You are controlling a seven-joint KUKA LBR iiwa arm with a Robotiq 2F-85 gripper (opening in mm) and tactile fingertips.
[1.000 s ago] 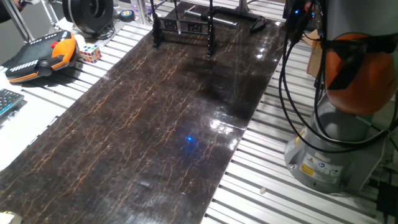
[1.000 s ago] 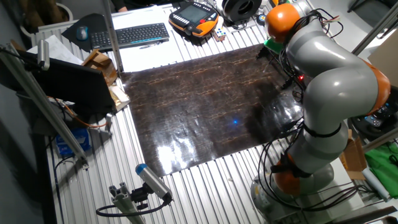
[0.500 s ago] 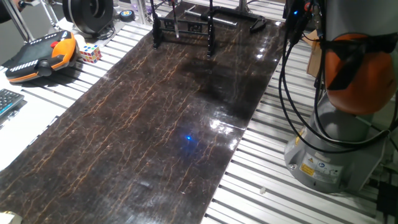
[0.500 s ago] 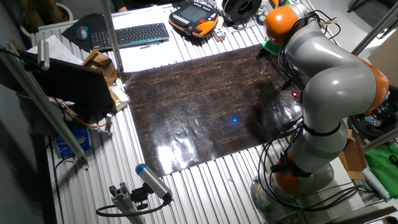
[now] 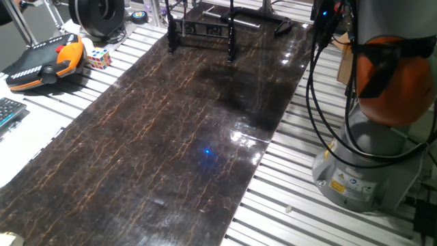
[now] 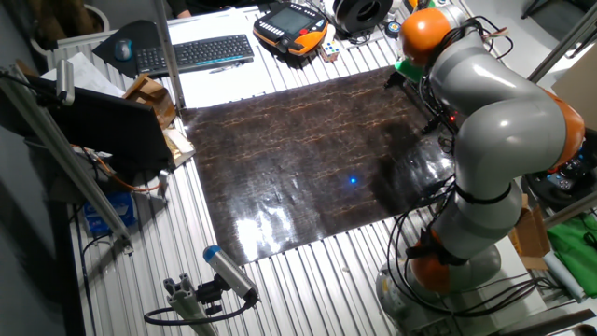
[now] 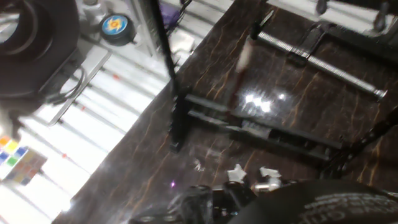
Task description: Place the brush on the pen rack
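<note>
Rack: low black metal-frame pen rack point(image 5: 200, 29) is standing at the far end of the dark marbled mat point(image 5: 171, 130); in hand view we're seeing its left post and crossbar point(image 7: 249, 127) w/ pale marks.
Brush: thin orange-red stick brush w/ whitish end point(image 7: 239, 68) is showing blurred in hand view, by the rack bar; we can't tell if it's touching the rack or the mat.
Gripper: jaws aren't showing clearly in any view, but they're part open.
Arm: grey-and-orange KUKA arm point(image 6: 485, 121) is reaching over the rack end of the mat, hiding the rack in the other fixed view.
Beyond rack: long silvery metal rod point(image 7: 317, 62) is lying on the mat.
Left side: round blue-and-yellow disc point(image 7: 115, 26), black spool point(image 5: 95, 15), coloured puzzle cube point(image 5: 97, 58), orange-and-black teach pendant point(image 5: 44, 63) are sitting on the slatted alu table point(image 5: 307, 205), off the mat.
Cables: black cables point(image 5: 317, 89) are hanging beside the arm base.
Far corner: black keyboard point(image 6: 196, 51) & mouse point(image 6: 124, 49) are well apart from the rack.
</note>
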